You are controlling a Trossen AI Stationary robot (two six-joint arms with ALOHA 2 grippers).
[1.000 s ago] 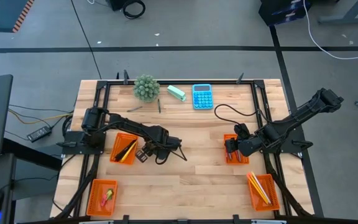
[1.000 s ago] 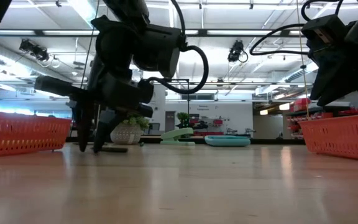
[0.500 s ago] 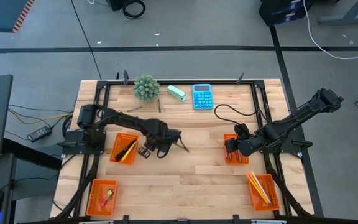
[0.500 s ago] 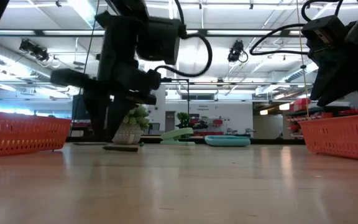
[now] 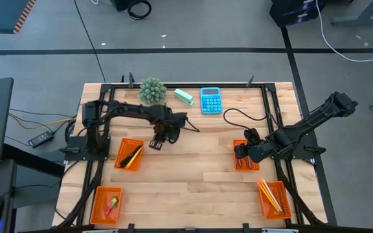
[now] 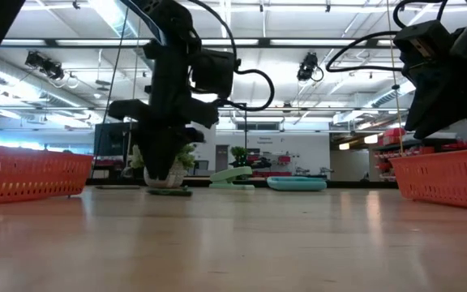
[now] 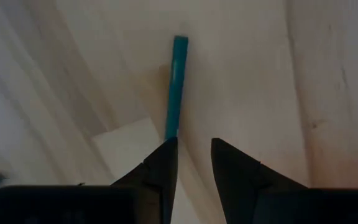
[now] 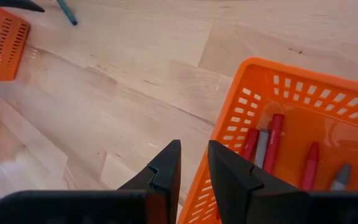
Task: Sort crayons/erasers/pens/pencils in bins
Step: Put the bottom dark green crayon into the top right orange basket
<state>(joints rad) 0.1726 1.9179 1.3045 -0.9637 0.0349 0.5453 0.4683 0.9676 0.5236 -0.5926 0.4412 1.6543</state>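
Observation:
My left gripper (image 5: 171, 124) hangs partly open over the far middle of the table, fingers pointing down. A slim teal-dark pen (image 7: 177, 87) lies flat on the wood just past its fingertips (image 7: 192, 144); the low view shows the pen (image 6: 169, 192) on the table under the gripper (image 6: 162, 162). My right gripper (image 8: 194, 148) waits partly open above the near-left rim of the bin (image 8: 303, 143) with red and grey crayons (image 8: 272, 140). The other bins hold black and yellow sticks (image 5: 129, 154), small erasers (image 5: 107, 204) and pencils (image 5: 274, 197).
A second dark pen (image 5: 140, 112) lies left of the first. Along the far edge stand a small plant (image 5: 152, 91), a mint-green block (image 5: 184, 97) and a blue calculator (image 5: 210, 100). Bare wood fills the middle between the bins.
My left gripper has moved from beside the bin with black and yellow sticks toward the table's far edge and a little to the right, and now stands above the pen. The right arm has kept still.

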